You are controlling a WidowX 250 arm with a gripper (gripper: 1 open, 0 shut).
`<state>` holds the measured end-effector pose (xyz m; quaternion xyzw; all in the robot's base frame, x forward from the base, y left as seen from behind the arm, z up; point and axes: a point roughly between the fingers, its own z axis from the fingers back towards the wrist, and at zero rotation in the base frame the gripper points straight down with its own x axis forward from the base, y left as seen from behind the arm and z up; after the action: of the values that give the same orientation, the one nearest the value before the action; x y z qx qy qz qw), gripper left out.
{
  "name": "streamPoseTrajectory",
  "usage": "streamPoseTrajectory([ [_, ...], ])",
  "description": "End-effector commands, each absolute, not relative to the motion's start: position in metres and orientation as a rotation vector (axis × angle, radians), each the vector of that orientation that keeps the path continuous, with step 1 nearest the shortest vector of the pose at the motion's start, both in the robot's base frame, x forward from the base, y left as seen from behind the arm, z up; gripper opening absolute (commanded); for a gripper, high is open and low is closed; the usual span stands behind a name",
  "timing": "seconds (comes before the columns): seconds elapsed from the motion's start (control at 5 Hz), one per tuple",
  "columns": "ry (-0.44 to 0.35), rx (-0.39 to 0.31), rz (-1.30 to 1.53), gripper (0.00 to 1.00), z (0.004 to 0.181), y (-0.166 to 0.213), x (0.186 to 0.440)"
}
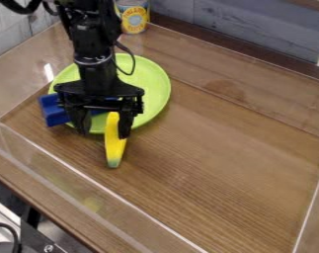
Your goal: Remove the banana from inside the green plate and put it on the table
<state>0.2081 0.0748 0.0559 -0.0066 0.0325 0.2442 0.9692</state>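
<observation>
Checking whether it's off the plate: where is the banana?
The banana lies at lower left, mostly on the table, its far end at the green plate's near rim.

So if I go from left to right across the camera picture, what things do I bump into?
Blue block → banana → right rim of the green plate → bare wooden table.

- Your banana [113,144], yellow with greenish tips, lies mostly on the table [228,148], its far end at the plate's near rim.
- Your plate [151,84] is round, lime-green, shallow.
</observation>
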Motion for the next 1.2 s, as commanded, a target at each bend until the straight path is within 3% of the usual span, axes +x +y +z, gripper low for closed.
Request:
streamPoseTrajectory([
  [0.0, -0.002, -0.016, 0.503, 1.0, 0.077, 0.08, 0.219],
  [0.2, -0.022, -0.03, 0.502, 1.0, 0.089, 0.078, 0.223],
  [0.6, -0.114, -0.062, 0.489, 1.0, 0.141, 0.067, 0.238],
  [0.8, -0.133, -0.065, 0.49, 1.0, 0.155, 0.059, 0.242],
  [1.0, -0.142, -0.06, 0.5, 1.0, 0.156, 0.057, 0.244],
])
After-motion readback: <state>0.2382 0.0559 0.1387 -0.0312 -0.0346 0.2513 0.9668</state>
